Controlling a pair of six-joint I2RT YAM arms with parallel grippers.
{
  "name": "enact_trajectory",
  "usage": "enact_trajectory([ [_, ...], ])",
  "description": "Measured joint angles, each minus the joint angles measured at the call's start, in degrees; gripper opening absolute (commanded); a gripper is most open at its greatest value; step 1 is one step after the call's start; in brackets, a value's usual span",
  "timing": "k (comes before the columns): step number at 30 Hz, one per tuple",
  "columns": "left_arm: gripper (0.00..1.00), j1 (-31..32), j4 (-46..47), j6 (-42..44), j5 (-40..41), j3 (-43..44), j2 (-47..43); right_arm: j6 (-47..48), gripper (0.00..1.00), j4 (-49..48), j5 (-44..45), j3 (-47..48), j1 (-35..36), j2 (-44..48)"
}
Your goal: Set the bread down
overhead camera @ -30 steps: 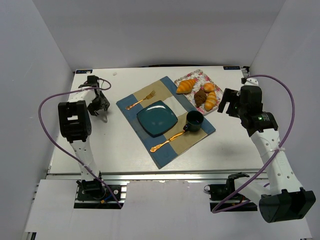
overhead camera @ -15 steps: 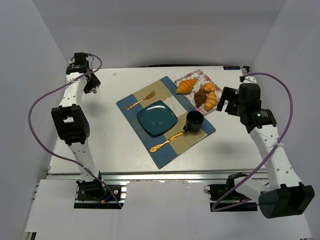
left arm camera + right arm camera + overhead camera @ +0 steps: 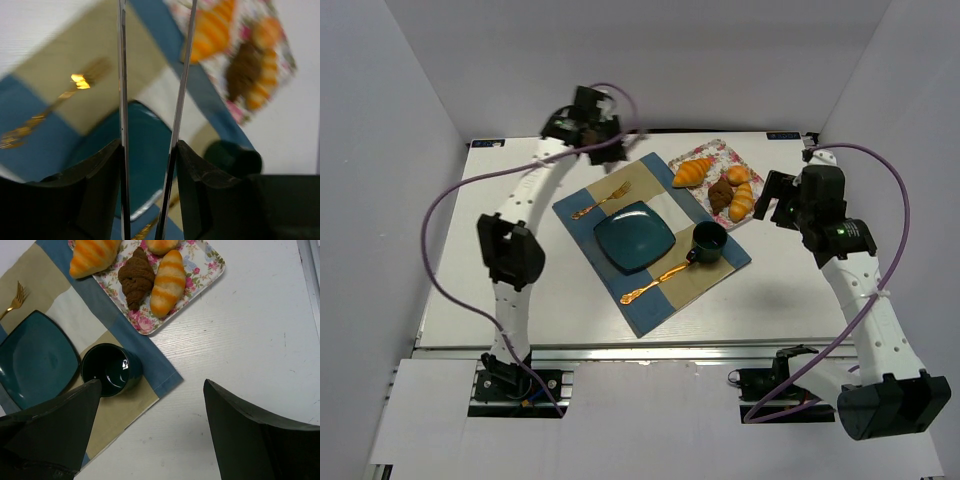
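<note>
The bread [image 3: 692,172], the largest golden-orange croissant, lies at the left end of a floral tray [image 3: 705,152] at the back right; it also shows in the right wrist view [image 3: 92,255] and blurred in the left wrist view [image 3: 212,30]. My left gripper [image 3: 598,128] hovers over the far edge of the table, left of the tray, partly open and holding metal tongs, their thin arms [image 3: 121,100] pointing across the placemat. My right gripper [image 3: 775,205] hangs right of the tray, wide open and empty [image 3: 150,390].
A dark brown pastry [image 3: 136,277] and smaller rolls [image 3: 169,282] share the tray. A teal plate [image 3: 635,236], dark cup [image 3: 708,240], gold fork [image 3: 602,200] and spoon [image 3: 658,280] lie on a blue-and-beige placemat [image 3: 650,310]. White walls enclose the table.
My left arm has swung from the far left of the table across to the back centre, close to the tray. My right arm has barely moved.
</note>
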State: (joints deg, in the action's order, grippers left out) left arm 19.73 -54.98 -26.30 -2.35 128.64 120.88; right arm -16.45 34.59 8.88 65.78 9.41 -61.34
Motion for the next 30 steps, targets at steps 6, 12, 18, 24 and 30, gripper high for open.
enact_trajectory([
  [6,0.56,9.38,3.48,1.73,-9.46,1.81,5.25,-0.09,0.89,0.42,1.20,0.00,0.00,2.97],
  [12,0.56,8.74,5.79,2.56,-10.47,1.84,6.43,-0.09,0.89,1.95,2.34,-0.22,0.00,5.55],
  [18,0.56,10.05,5.73,4.09,-8.61,1.84,6.56,-0.07,0.89,3.06,2.82,-1.36,0.00,6.08],
  [24,0.56,12.81,6.03,5.16,-6.95,1.84,8.96,0.00,0.89,3.26,2.82,-2.23,0.00,6.27],
  [30,0.56,14.14,4.98,5.79,-3.56,1.81,12.31,0.35,0.89,3.32,2.82,-3.02,0.00,6.29],
])
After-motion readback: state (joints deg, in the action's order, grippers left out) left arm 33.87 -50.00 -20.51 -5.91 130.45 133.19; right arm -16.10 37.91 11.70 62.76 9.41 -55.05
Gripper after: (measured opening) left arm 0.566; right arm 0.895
